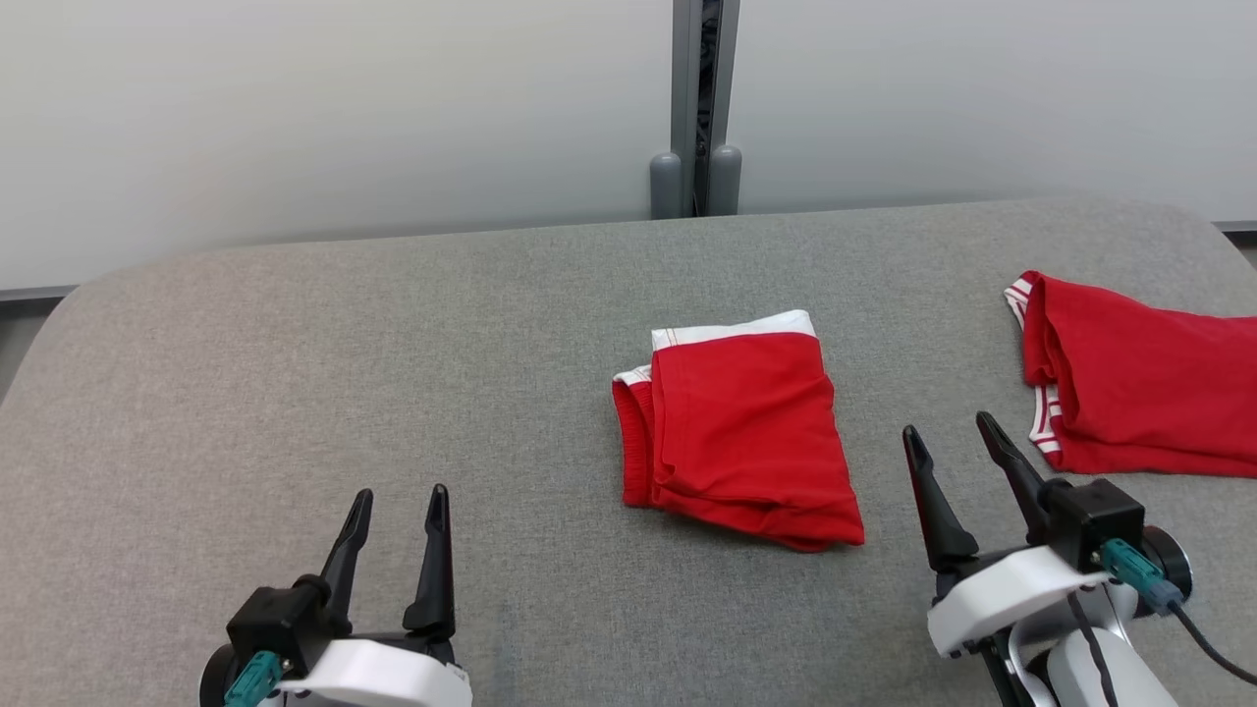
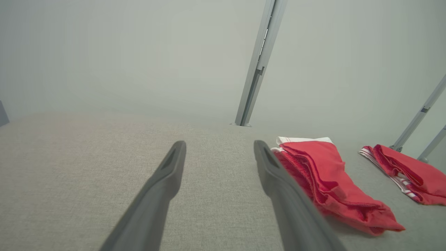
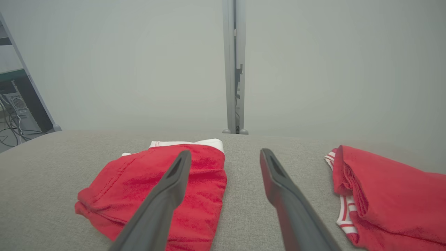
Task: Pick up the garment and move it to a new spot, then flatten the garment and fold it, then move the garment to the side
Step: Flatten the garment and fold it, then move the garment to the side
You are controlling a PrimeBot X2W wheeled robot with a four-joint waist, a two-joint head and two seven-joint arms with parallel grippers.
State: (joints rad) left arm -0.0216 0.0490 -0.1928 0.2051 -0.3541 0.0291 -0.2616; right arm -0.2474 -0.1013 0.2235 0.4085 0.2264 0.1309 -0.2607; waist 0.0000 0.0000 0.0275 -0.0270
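The left pincer and the right pincer both hover low over the table, fingers spread apart and holding nothing. The folded garment, red shorts with a white band on the far side, lies flat between the two. It sits just ahead and to the left of the right pincer, and well to the right of the left pincer.

Since it already looks folded, the step in hand is probably the move to the side. To do that well, the right pincer should come in at the near right corner, where the layers bunch. One finger should slide under the whole stack so that every layer is caught, not only the top one. The lift should be low and the carry slow, so the fold does not fall open. The left pincer could hold up the opposite edge.

A second garment, also red, lies just beyond and to the right of the right pincer. The moved one should be set down without touching it.

The table has a grey woven cover, soft-looking, with rounded far corners. Beyond both pincers stands a pale wall with a grey upright post.
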